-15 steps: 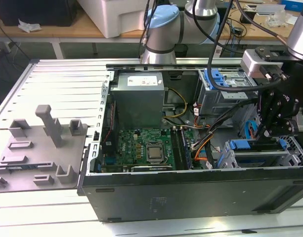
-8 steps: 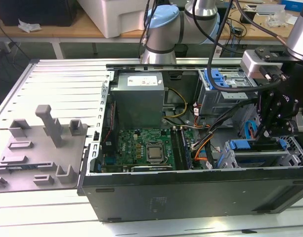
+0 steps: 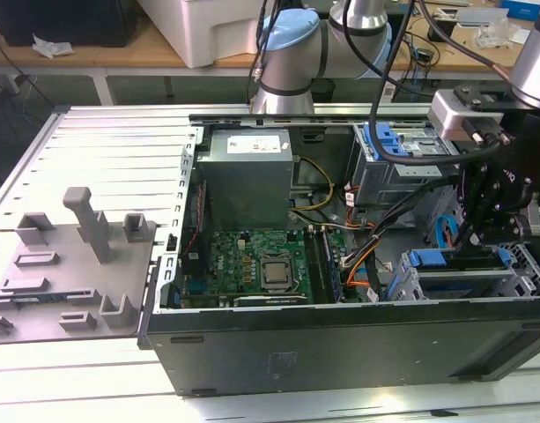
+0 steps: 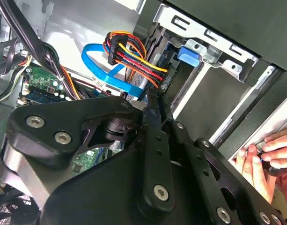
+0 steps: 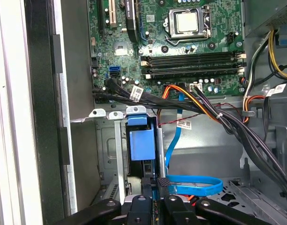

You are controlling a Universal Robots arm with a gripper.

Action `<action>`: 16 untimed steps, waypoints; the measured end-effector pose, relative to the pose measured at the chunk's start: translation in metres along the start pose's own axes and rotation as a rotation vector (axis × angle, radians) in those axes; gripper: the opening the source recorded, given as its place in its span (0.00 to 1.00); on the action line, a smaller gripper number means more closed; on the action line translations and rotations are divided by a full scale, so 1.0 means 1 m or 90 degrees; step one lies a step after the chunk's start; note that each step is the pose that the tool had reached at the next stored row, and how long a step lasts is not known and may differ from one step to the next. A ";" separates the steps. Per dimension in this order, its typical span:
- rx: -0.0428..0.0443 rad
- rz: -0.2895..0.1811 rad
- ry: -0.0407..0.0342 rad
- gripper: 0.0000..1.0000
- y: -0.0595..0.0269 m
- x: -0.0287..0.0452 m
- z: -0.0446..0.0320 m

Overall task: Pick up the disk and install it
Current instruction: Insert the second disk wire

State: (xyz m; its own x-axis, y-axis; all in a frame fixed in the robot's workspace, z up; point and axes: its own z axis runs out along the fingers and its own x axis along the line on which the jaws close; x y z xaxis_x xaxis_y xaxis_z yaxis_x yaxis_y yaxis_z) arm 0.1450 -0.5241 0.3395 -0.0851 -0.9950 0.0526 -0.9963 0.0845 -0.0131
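Blue-framed disk [image 5: 142, 146] is shown edge-on in the cage [image 5: 116, 154], beside the motherboard [image 5: 166, 42]. The pincer [image 5: 155, 194] is seen closed on its rear edge. Insertion is judged best kept square to the cage rails, clear of the cables [image 5: 199, 105].

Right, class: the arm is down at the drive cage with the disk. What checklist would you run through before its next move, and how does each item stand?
1. Case lies open for access: ok.
2. Hand is over the drive cage, in line with the slot: ok.
3. Disk, in its blue carrier, stands in that slot: ok.
4. Disk fully seated: cannot tell.
5. Blue cable kept away from the hand: not ok, it loops right beside it.
6. People kept back: not ok, a person's fingers rest at the case edge in the second wrist view.
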 end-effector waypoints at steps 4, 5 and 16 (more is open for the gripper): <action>0.0000 0.000 0.0000 0.16 0.0000 0.0000 0.0002; 0.0000 0.000 -0.0001 0.16 0.0000 0.0000 0.0002; 0.0000 0.000 0.0000 0.16 0.0000 0.0000 0.0002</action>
State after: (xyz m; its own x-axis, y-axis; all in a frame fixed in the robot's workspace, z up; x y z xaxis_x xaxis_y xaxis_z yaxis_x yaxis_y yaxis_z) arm 0.1450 -0.5240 0.3393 -0.0848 -0.9950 0.0525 -0.9964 0.0842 -0.0131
